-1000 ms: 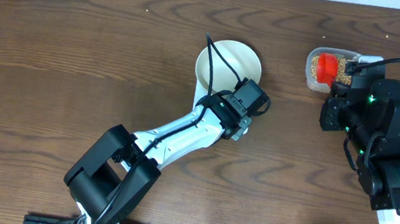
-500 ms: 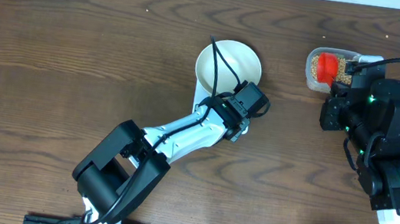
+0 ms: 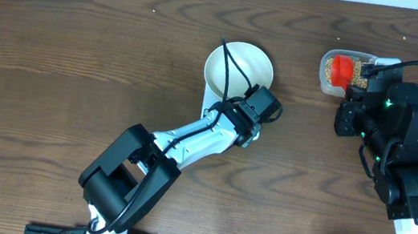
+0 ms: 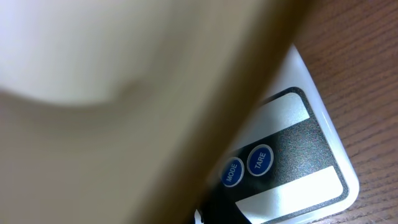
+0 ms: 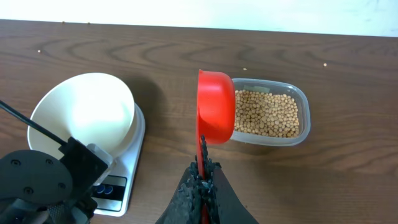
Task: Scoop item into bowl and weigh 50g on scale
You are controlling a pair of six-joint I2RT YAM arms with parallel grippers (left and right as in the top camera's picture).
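Observation:
The cream-white bowl stands on the white scale and looks empty. My left gripper hovers over the scale's front panel, next to the bowl's rim. It appears shut and empty. The left wrist view shows the bowl close up and the scale's blue MODE and TARE buttons. My right gripper is shut on the handle of a red scoop. It holds the scoop on its side above the near edge of the clear tub of tan beans. The scale's display is hidden.
The tub stands at the back right of the wooden table, to the right of the bowl. A few stray beans lie on the wood behind it. My left arm stretches diagonally across the middle.
My left arm's lower links have shifted slightly right. Both grippers, the bowl and the scoop stay where they were.

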